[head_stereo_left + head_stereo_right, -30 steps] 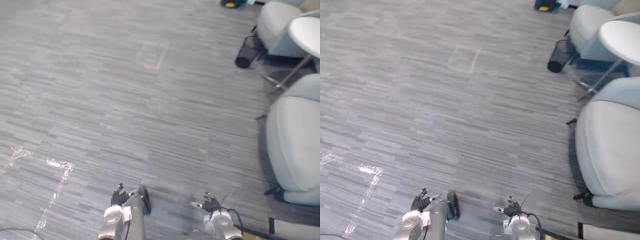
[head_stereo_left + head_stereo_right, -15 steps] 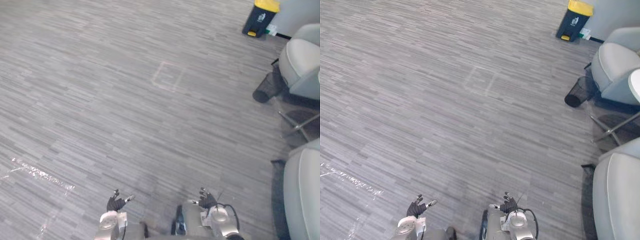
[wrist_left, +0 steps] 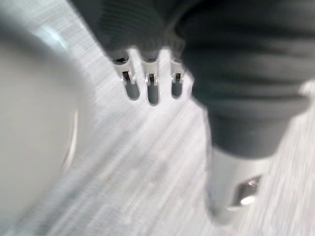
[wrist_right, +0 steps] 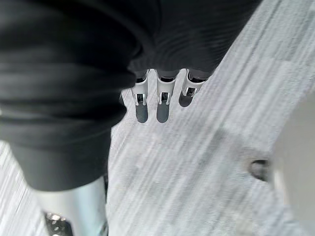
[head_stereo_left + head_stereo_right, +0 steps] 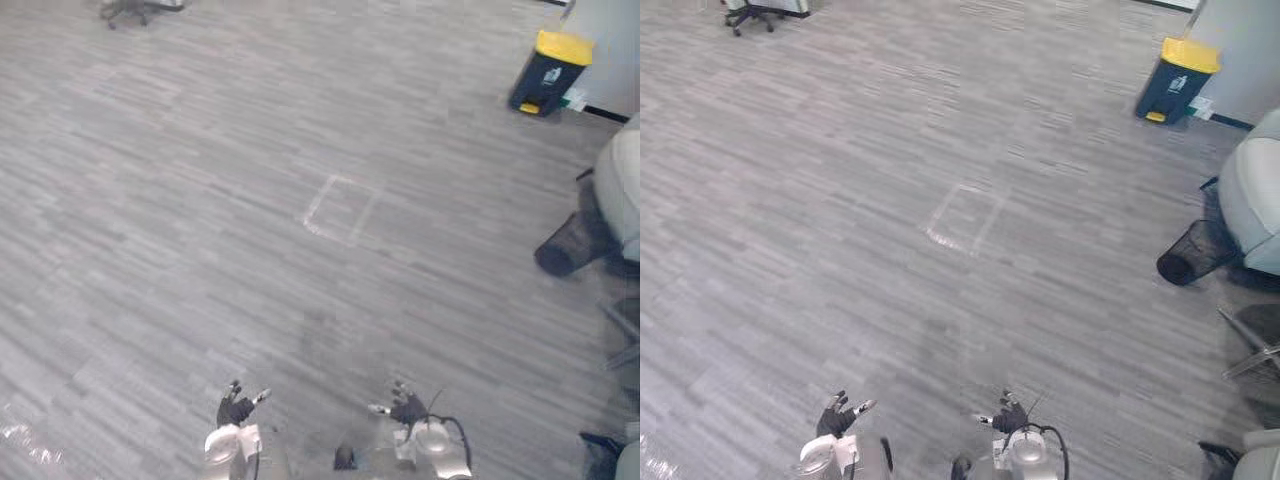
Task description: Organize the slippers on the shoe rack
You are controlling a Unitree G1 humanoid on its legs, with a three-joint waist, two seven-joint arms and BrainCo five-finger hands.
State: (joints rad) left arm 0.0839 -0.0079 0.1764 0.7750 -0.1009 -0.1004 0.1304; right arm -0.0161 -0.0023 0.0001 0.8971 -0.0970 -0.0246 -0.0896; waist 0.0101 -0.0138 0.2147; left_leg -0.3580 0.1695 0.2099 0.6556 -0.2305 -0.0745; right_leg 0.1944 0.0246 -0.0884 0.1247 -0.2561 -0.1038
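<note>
The left hand point(image 5: 236, 410) and right hand point(image 5: 408, 408) hang over the floor point(image 5: 200, 250), fingers straight, relaxed. A yellow-lidded bin point(image 5: 1180, 80) stands well apart.

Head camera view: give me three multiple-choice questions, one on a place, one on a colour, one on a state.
1. Where is the bin? A) far right B) far left C) between the hands
2. Its lid is: A) red B) yellow C) green
3. The left hand and right hand are: A) holding slippers B) fists C) open, empty
Answers: 1 A, it stands at the upper right; 2 B, yellow on a dark body; 3 C, fingers straight, nothing in them.
</note>
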